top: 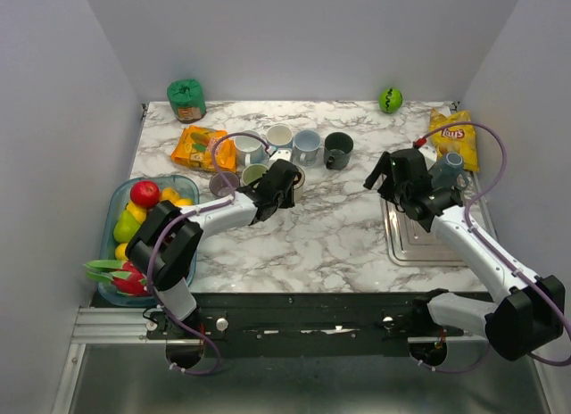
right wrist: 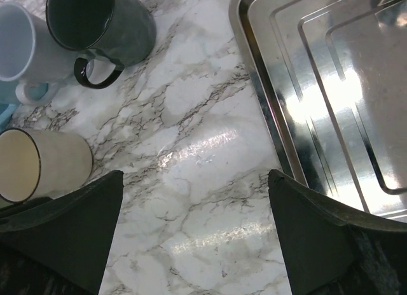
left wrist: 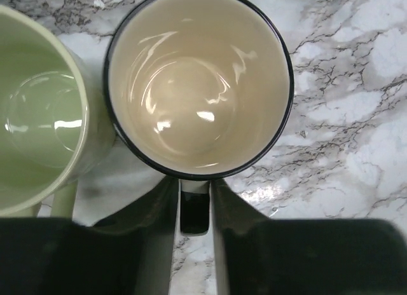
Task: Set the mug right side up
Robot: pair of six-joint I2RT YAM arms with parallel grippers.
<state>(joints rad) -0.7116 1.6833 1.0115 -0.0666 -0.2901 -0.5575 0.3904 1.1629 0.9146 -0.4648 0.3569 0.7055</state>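
**At the table's middle: releasing an upright mug cleanly**

Near the middle of the white marble-patterned table (top: 339, 244), the cream ceramic mug with the black rim (left wrist: 197, 85) is standing mouth up with its glossy inside showing, so the turning itself is looking done. Its dark handle (left wrist: 194, 213) is pointing to 6 o'clock in the left wrist view. It is sitting between the fingers of the left gripper (left wrist: 194, 190), which are lying against it on both sides with no gap showing; I am reading that as a grip on the handle. A pale green glazed mug (left wrist: 38, 117) is crowding in at 9 o'clock, touching the cream one or nearly so.

Judging from this, the step in hand is the release. Doing it well is calling for parting the fingers just enough to clear the handle. The arm should then be drawing straight back toward 6 o'clock, since any swing toward 9 o'clock is risking a knock on the green neighbour.

The right gripper (right wrist: 194, 199) is hanging wide open and holding nothing. It is over bare marble off at the mug's 3 o'clock, beside the shiny metal tray (right wrist: 331, 85).
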